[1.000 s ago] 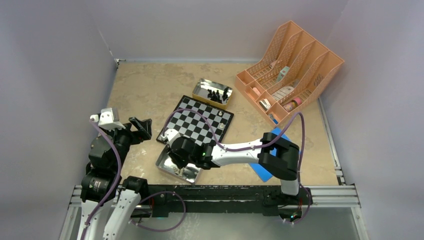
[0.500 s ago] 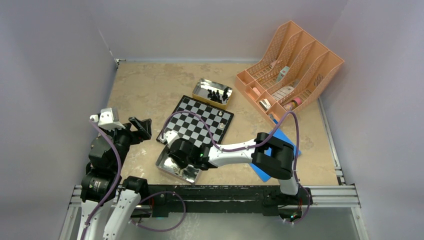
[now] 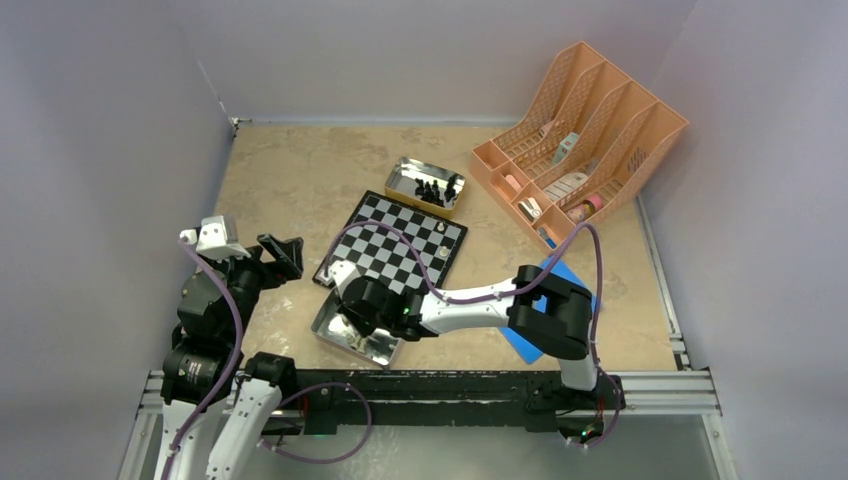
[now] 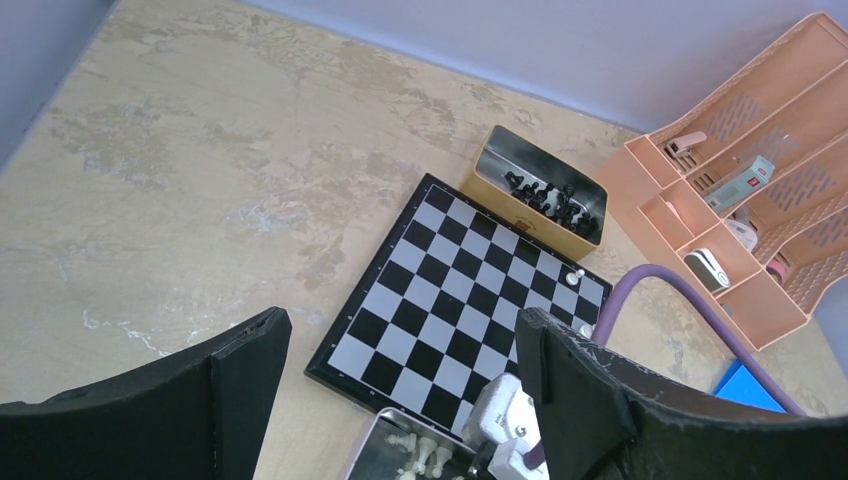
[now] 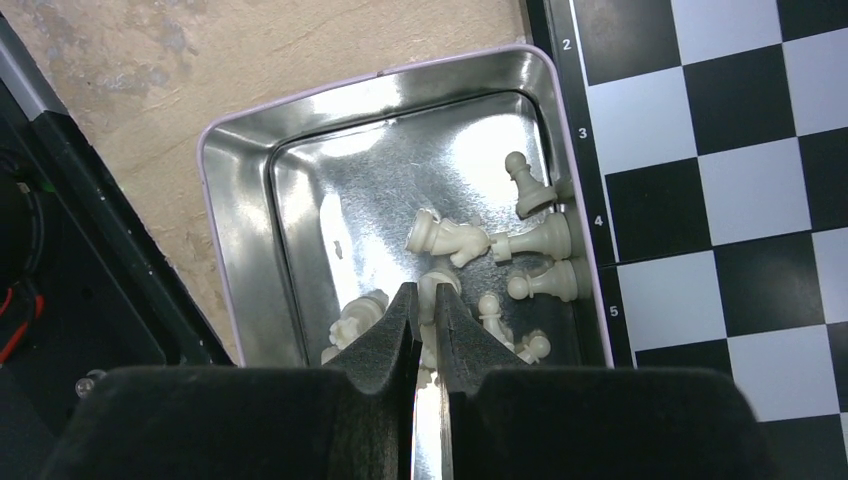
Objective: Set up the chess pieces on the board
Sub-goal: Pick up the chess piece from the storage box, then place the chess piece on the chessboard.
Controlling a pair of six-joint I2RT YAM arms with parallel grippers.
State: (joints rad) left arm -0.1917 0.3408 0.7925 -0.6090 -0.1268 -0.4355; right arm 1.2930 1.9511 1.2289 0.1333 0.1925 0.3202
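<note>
right gripper (image 5: 425, 300): jaws narrow, almost touching, tips down in the near tin (image 5: 215, 200). One piece sits right at the tips; can't tell if it's pinched.
left gripper (image 4: 400, 335): jaws wide, holding nothing, hanging left of the board (image 4: 470, 300), well apart from it.
white pieces (image 5: 535, 240): loose heap lying on their sides, on the side of the near tin next to the board.
placed pieces (image 4: 574, 275): two white ones stand at the board's right edge.
black pieces (image 4: 545, 195): bunched in the far tin (image 4: 497, 150), just beside the board's far edge.
handling: my read is tiny, light, rigid and smooth. Likely to roll or squirt out of the pads, and a neighbour in the heap may lift along.
grip: across the narrow stem under the head, not the round base. Pick one at the heap's edge.
risk: the tin floor is shiny and probably slick, so the tin may slide if pushed.
</note>
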